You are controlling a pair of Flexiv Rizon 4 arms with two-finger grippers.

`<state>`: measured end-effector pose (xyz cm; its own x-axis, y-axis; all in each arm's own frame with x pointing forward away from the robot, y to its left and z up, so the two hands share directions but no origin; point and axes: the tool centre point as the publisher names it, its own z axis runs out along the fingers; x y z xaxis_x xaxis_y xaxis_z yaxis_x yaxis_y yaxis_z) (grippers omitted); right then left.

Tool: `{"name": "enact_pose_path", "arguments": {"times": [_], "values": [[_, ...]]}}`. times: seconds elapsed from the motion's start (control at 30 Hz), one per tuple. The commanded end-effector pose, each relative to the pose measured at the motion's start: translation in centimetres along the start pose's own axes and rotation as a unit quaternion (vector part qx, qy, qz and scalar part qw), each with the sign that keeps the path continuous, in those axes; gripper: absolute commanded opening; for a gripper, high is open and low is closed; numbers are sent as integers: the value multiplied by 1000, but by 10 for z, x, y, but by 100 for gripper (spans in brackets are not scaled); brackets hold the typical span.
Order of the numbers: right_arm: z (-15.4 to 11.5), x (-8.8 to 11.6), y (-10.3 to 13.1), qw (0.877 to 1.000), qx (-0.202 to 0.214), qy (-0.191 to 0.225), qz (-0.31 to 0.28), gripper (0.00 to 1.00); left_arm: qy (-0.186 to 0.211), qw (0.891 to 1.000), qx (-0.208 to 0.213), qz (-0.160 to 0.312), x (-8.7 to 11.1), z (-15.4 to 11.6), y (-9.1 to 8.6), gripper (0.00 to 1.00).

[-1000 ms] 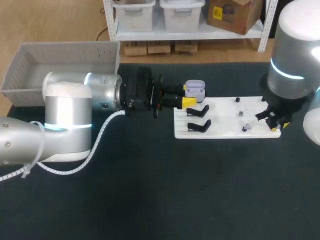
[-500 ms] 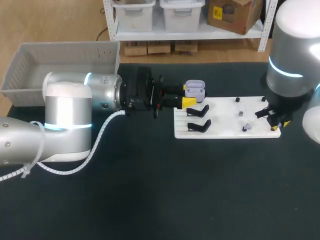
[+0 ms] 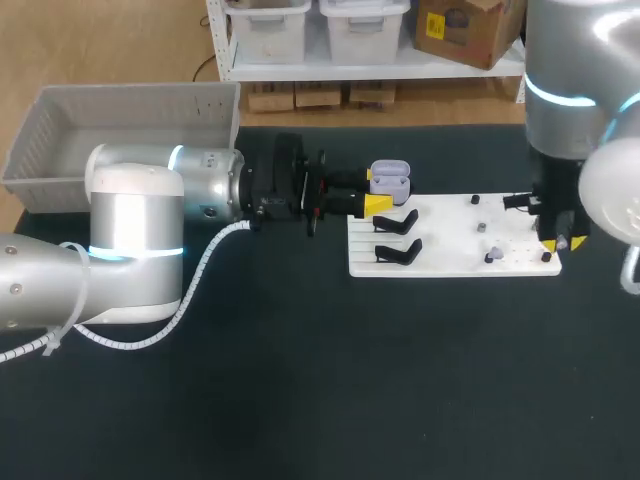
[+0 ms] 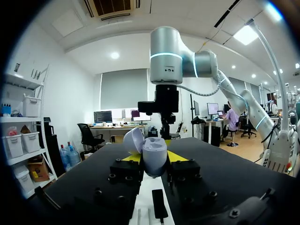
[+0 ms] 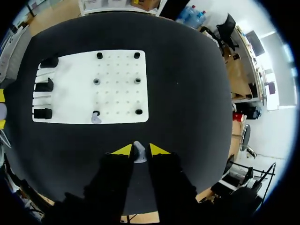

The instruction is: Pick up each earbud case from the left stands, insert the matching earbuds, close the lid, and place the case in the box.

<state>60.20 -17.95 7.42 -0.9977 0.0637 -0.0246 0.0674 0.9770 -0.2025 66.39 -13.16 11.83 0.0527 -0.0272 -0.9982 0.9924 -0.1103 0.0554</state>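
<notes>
A lavender earbud case (image 3: pixel 390 180) with its lid up sits between the yellow tips of my left gripper (image 3: pixel 379 194), which is shut on it just behind the white board (image 3: pixel 450 250). In the left wrist view the case (image 4: pixel 154 151) fills the gap of that gripper (image 4: pixel 153 160). My right gripper (image 3: pixel 562 241) hangs over the board's right end. In the right wrist view this gripper (image 5: pixel 138 151) is shut on a small lavender earbud (image 5: pixel 138 154). A second earbud (image 5: pixel 96 119) stands on the board (image 5: pixel 70 89) near its front edge, also seen from the head camera as the earbud (image 3: pixel 490 257).
Three black stands (image 3: pixel 397 222) (image 3: pixel 398 250) occupy the board's left end, with small dark pegs (image 3: pixel 481 227) across its right half. A grey box (image 3: pixel 60 130) sits at the table's back left corner. Dark tabletop surrounds the board.
My right arm has swung further in over the board's right end and its gripper has lifted slightly, fingers closing a little on the earbud. The left arm and case have stayed still.
</notes>
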Motion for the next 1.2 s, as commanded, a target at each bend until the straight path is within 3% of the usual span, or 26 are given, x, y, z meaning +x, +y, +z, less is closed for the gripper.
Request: {"name": "enact_pose_path", "arguments": {"times": [0.03, 0.63, 0.87, 1.2], "values": [[-5, 1, 7, 1000, -3, 9, 10, 0, 0, 1000, -3, 1, 0, 0, -2, 0], [-5, 1, 7, 1000, -3, 9, 10, 0, 0, 1000, -3, 1, 0, 0, -2, 0], [-25, 5, 29, 998, -17, 0, 67, 0, 0, 1000, -2, 4, 0, 3, -2, 0], [-53, 9, 34, 988, -20, 9, 156, 0, -15, 1000, 12, 16, 2, 22, -11, 0]]}}
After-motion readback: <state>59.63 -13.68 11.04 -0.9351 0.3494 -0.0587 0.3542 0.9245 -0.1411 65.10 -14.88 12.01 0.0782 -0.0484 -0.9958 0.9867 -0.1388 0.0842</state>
